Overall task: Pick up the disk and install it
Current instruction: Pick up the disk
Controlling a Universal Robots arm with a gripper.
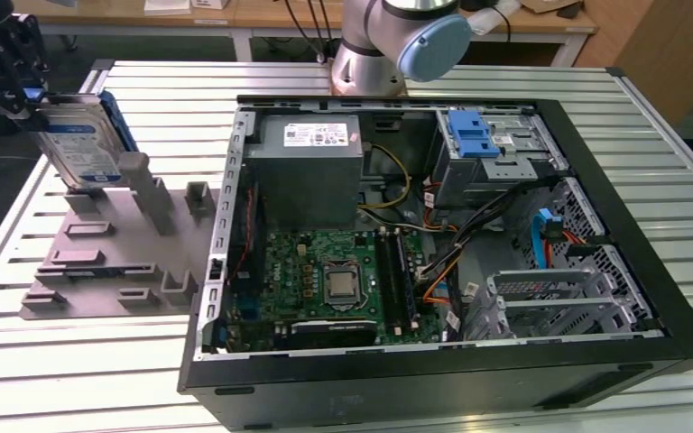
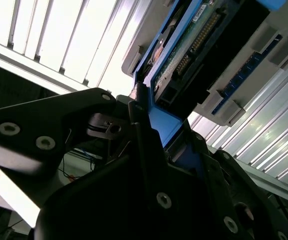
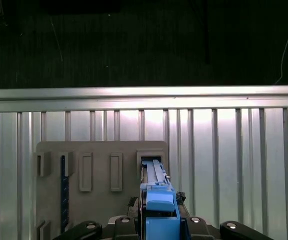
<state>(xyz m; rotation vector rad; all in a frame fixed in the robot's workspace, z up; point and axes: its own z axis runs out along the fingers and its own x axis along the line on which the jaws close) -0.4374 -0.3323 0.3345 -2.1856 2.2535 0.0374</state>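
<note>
Item under inspection: the disk (image 1: 76, 144). It stands upright on edge, silver face and blue-and-white label facing the exterior camera, with the blue carrier frame running along its edges. It is over the far end of the grey fixture plate (image 1: 94, 271), close to the worktop's far corner on the exterior view's left. Its lower edge sits among the plate's raised posts. Whether it rests in a slot or hangs just clear of it cannot be told.

Claw: the gripper (image 1: 28, 90) has the disk by its upper end. In the second wrist view the black fingers (image 2: 138, 120) are drawn in tight against the blue carrier, with no gap visible. The disk's circuit-board side is visible beyond them.

Fixture plate: it lies flat on the slatted aluminium worktop (image 1: 82, 379), along the edge on the exterior view's left. It carries several rectangular sockets and upright posts.

Computer case (image 1: 443, 388): a black tower, lying open-side up, occupies the middle of the worktop and its side on the exterior view's right, well apart from the disk. Inside, the grey power-supply box (image 1: 310, 162) sits at the far end. The green motherboard (image 1: 322, 280) lies on the near side of it. A blue latch (image 1: 473, 135) tops the metal drive bay (image 1: 503, 158) in the far corner. Loose cables run between them.

Arm base (image 1: 377, 45): mounted at the worktop's far edge, behind the case.
</note>
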